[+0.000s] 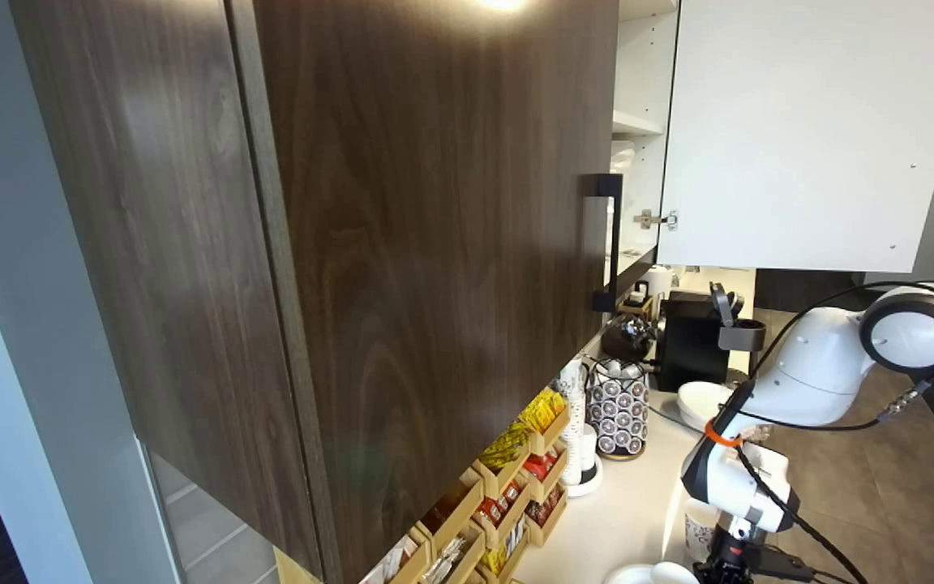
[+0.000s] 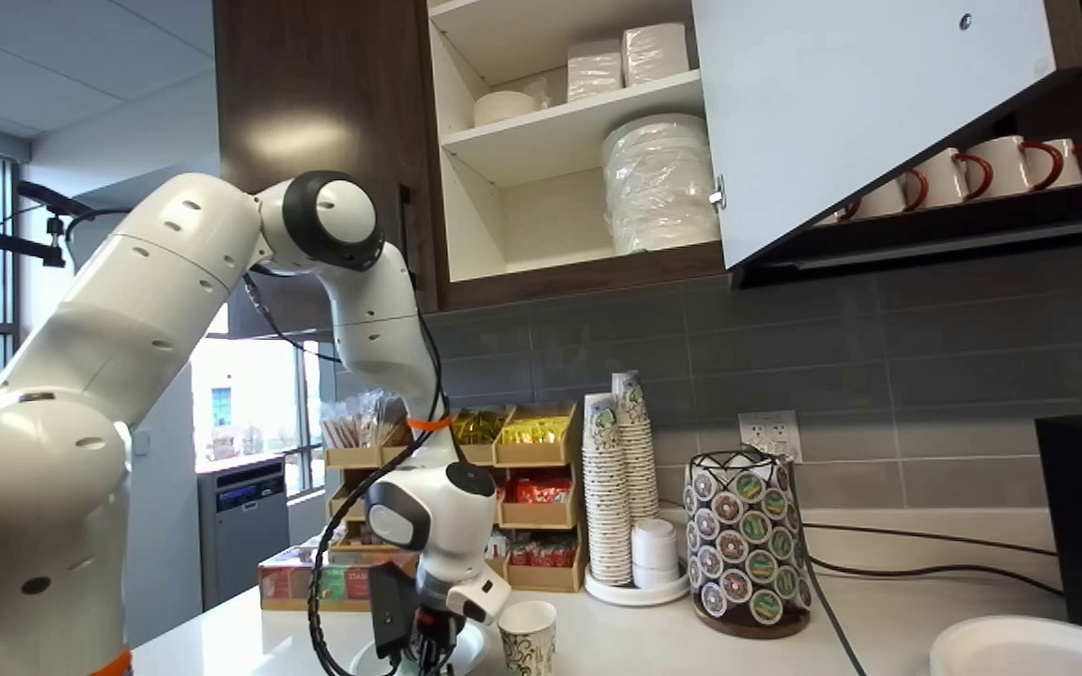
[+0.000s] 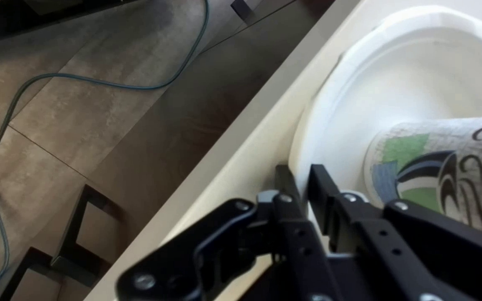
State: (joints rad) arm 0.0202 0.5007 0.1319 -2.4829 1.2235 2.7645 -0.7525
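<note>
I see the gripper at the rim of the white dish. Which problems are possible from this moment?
First, the gripper is closing on the white dish only at its rim, so in a lift the dish might tilt or slip. Second, the dish is close to the counter edge; a sideways pull could bring it over. Third, the paper cup stands upright near the gripper, and a small swing may knock it down.
</note>
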